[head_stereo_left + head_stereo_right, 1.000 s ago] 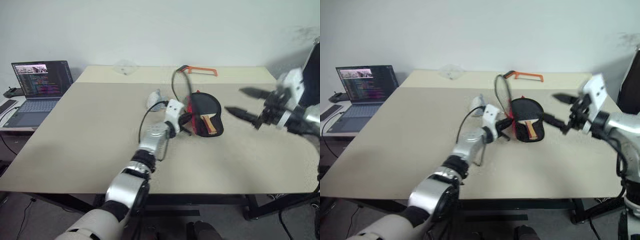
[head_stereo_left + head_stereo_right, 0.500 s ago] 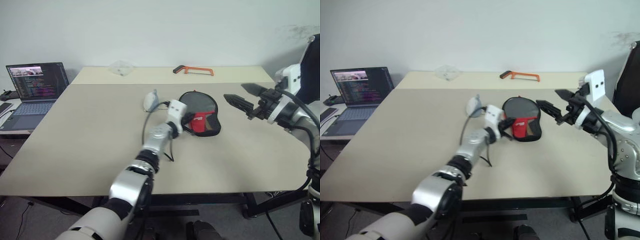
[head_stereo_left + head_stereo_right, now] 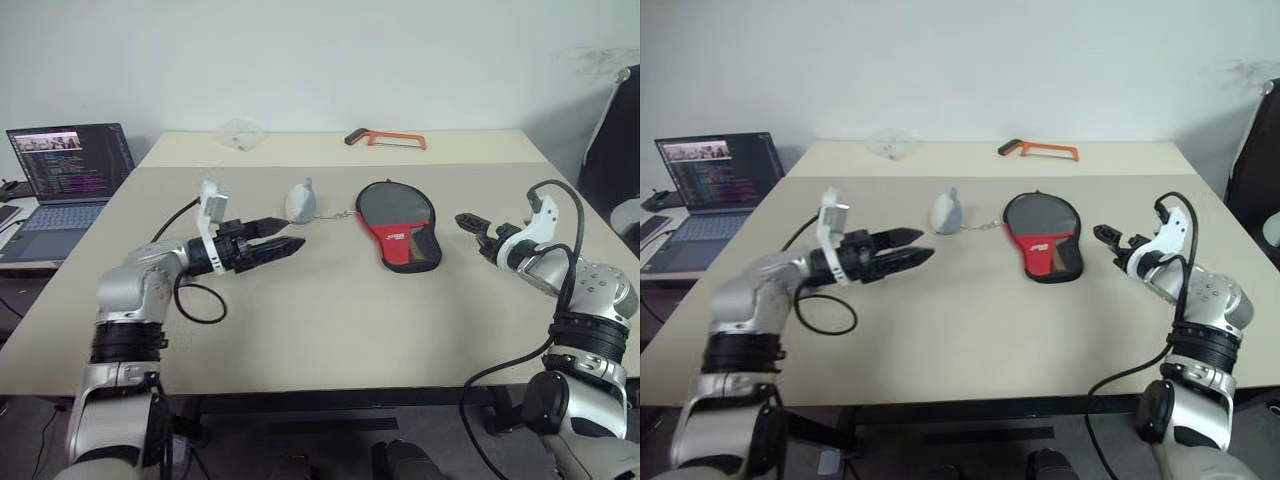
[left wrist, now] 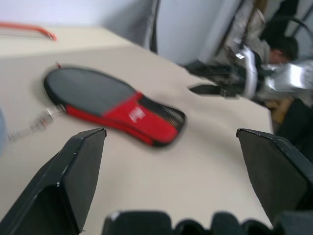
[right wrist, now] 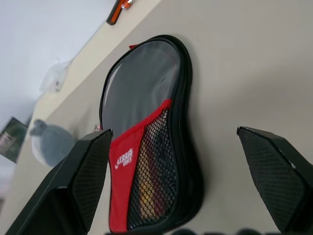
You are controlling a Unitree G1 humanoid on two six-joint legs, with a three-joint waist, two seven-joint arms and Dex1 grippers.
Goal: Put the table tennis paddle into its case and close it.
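Since a second ago the left gripper point(image 3: 283, 243) has let go of the case and pulled back toward the robot's left, and the case flap that stood propped up then now lies flat and shut. Over the same second the right gripper point(image 3: 478, 228) has dropped from above the table's right side to just over its surface.

A beige table point(image 3: 300, 320) carries everything. At its far left, on a lower side surface, sits an open laptop point(image 3: 62, 175) with a lit screen. The case point(image 3: 397, 222) lies flat near the table's middle, window side up, round end pointing away from the robot, with the red lettered panel and mesh at the narrow end. Through the mesh in the right wrist view, the table tennis paddle's handle point(image 5: 146, 193) shows as tan and orange stripes, so the paddle is inside the case.

Left gripper: jaws spread wide, empty, well apart from the case and pointing toward it. Right gripper: jaws spread wide, empty, just right of the case without touching it.

An orange-handled hacksaw point(image 3: 385, 138) lies along the far edge. A whitish-grey lump point(image 3: 301, 201) sits left of the case, joined to it by a thin chain point(image 3: 338, 214). A small clear plastic piece point(image 3: 240, 133) rests at the far edge.
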